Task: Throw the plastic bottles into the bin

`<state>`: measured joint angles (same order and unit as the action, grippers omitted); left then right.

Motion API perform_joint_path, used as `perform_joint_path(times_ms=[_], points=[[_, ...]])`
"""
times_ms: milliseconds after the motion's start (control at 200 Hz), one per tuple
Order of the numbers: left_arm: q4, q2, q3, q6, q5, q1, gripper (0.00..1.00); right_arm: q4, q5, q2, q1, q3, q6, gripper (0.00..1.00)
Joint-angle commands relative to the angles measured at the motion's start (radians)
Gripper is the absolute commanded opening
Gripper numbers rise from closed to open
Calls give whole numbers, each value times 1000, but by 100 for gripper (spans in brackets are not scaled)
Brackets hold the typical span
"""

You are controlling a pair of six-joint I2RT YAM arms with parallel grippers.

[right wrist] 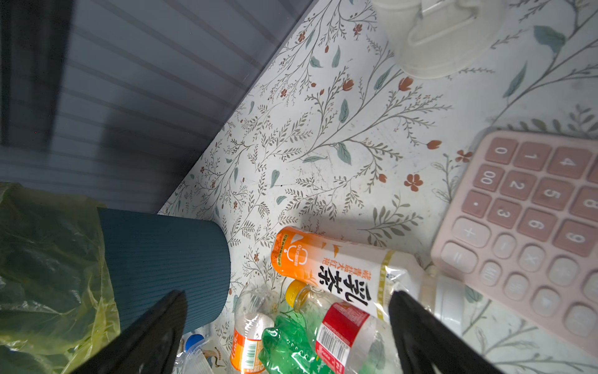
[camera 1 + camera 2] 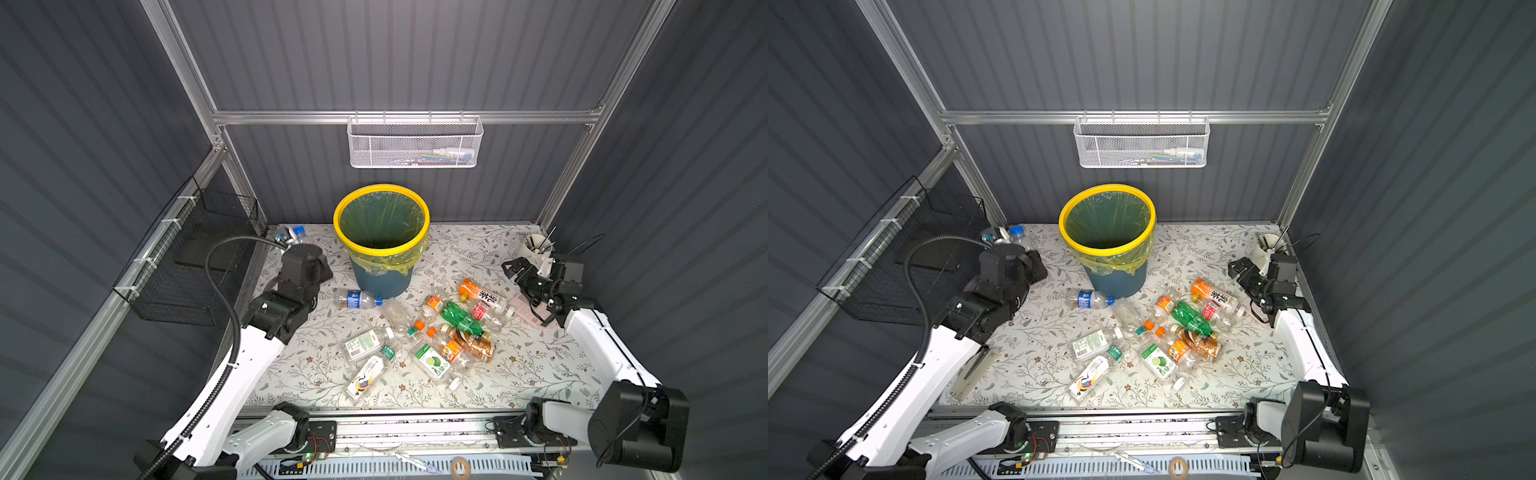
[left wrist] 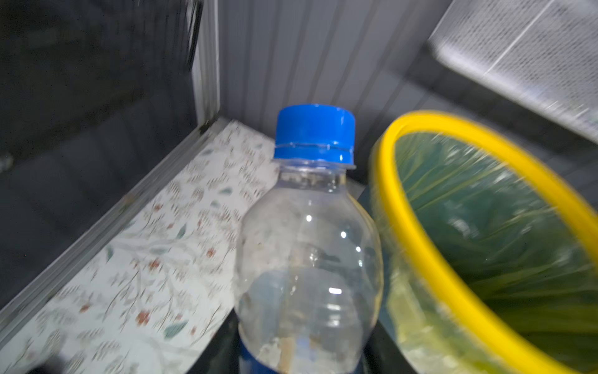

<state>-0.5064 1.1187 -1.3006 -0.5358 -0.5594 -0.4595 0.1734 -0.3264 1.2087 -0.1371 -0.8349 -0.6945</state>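
One bin [image 2: 380,283], dark blue with a yellow rim and a yellow-green liner, stands at the back middle of the floral worktop [image 2: 303,374]. The left gripper [image 2: 293,243] sits just left of it near the back left corner. It is clamped on one clear blue-capped bottle [image 3: 307,259], whose cap points away from the wrist camera, beside the bin's rim.

Eleven more bottles lie flat on the worktop. Three lie apart from the rest:
- a blue-label bottle [image 2: 359,299] at the foot of the bin
- a white-label bottle [image 2: 368,343]
- a bird-print bottle [image 2: 370,376] nearer the front

To their right a pile [image 2: 451,328] holds what I count as eight, though the overlap makes this unsure. In it are one green bottle [image 2: 460,318], one orange-and-white tea bottle [image 1: 339,262], one brown bottle and one with a lime label.

The right gripper [image 1: 288,296] hovers over the pile's right edge with its two black fingers spread wide, holding nothing.

Also in view are one pink calculator [image 1: 534,226], one white cup [image 2: 536,245] of utensils, one white mesh basket [image 2: 415,143] and one black wire basket [image 2: 187,266].
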Motion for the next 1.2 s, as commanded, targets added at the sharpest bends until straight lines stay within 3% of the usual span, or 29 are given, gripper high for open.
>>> perform_joint_path(times_ms=[0, 120, 185, 260, 500, 685, 790, 935, 1196], points=[[100, 172, -224, 159, 149, -4, 49, 17, 9, -30, -1, 0, 33, 99], [-131, 442, -591, 183, 333, -8, 58, 60, 17, -32, -1, -19, 65, 99], [-202, 506, -693, 176, 351, -10, 76, 86, 31, -38, -3, -23, 82, 99], [-126, 472, -637, 168, 348, -10, 99, 99, 53, -53, -4, -17, 88, 99], [127, 246, -279, 132, 312, -11, 100, 108, 82, -47, -3, 8, 30, 99], [202, 30, 17, 102, 90, -11, 99, 116, 95, -33, -3, 12, 9, 99], [178, -44, 112, 102, 24, -11, 99, 125, 90, -20, -2, 11, 16, 99], [38, -46, 152, 91, 56, -10, 99, 128, 85, -11, 3, 18, 7, 99], [-62, -92, 286, 114, 199, -22, 99, 110, 86, -12, 8, 38, -7, 99]])
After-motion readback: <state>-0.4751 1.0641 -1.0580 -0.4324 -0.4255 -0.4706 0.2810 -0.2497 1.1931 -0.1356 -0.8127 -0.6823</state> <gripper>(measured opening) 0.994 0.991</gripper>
